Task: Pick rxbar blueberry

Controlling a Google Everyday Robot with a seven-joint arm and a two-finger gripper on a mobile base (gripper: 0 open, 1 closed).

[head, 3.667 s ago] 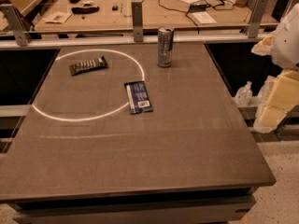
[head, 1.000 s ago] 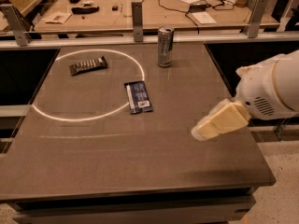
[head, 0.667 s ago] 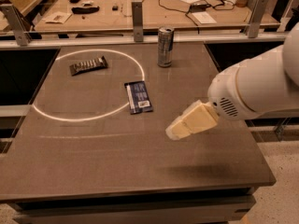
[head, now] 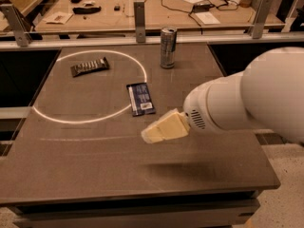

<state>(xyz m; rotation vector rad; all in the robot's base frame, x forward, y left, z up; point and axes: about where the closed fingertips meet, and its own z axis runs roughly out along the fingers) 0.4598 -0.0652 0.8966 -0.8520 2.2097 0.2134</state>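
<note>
The rxbar blueberry (head: 140, 98) lies flat on the dark table, a navy wrapper with a white stripe along its left edge and a white label patch at its near end. It sits on the right arc of a white circle. My gripper (head: 164, 128) comes in from the right on a large white arm (head: 247, 99). Its cream-coloured tip hovers above the table, just right of and nearer than the bar's near end, apart from it.
A brownish-black ridged snack bar (head: 90, 66) lies inside the white circle (head: 57, 119) at the far left. A tall silver can (head: 167, 47) stands upright at the table's far edge. A metal rail (head: 85, 41) and a cluttered bench lie behind.
The arm has swung in from the right edge and moved left across the table, bringing the gripper close to the blue bar. The bar, can and snack bar have not moved.
</note>
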